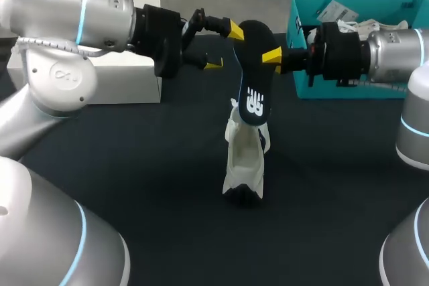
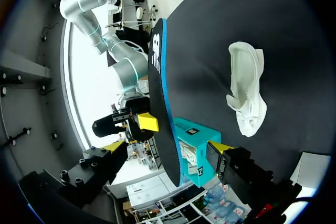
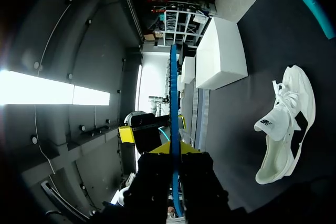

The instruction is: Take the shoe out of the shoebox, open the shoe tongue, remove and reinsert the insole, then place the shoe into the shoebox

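Table cover [image 1: 134, 165]: matt dark cloth, faint nap. Shoe [image 1: 244, 155]: white upper, apparently soft textile, matt. Insole [image 1: 253, 72]: matt black fabric face, blue foam edge. Shoebox [image 1: 298, 25]: teal card, smooth. Left arm [image 1: 60, 5] housing: smooth satin silver.

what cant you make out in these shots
- Head view: the far end of the shoe sits behind the insole.
- Head view: the inside of the shoebox is covered by the right arm and cut off by the picture's edge.
- Right wrist view: the insole is edge-on, so its faces are hidden.
- Left wrist view: part of the shoebox lies behind the insole.
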Controlling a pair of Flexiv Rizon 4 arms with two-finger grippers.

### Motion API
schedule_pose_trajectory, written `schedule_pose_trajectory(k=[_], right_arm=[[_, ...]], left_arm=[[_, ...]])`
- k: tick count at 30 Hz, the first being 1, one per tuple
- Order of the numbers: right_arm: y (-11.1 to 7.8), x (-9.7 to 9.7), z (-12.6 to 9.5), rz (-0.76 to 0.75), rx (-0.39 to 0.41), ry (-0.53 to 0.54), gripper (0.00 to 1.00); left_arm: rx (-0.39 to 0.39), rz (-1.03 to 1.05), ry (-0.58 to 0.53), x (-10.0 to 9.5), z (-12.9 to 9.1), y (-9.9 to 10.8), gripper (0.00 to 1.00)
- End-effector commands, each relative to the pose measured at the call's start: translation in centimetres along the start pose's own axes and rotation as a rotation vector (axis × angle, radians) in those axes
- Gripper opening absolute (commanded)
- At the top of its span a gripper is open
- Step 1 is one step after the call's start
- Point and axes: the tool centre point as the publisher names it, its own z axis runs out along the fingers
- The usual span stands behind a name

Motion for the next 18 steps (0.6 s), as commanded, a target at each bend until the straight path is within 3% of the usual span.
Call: schedule_pose_trajectory(k=[1,7,11,14,18], right_arm=[[0.2,0.1,0.1,0.000,0.006,0.009,0.00],[0.5,0.4,0.6,-0.003,0.013,0.015,0.00],[0.6,0.4,0.9,-0.003,0.023,0.018,0.00],[0.6,0.5,1.1,-0.002,0.030,0.019,0.00],[0.5,0.5,1.2,0.001,0.037,0.018,0.00]], left_arm=[[0.011,-0.003,-0.124,0.3,0.8,-0.3,0.99],[-0.009,-0.041,-0.186,0.0,1.7,-0.5,0.94],[-0.022,-0.069,-0.216,-0.3,2.2,-0.5,0.61],[-0.034,-0.083,-0.232,-0.4,2.6,-0.4,0.51],[-0.040,-0.097,-0.236,-0.6,2.9,-0.3,0.45]])
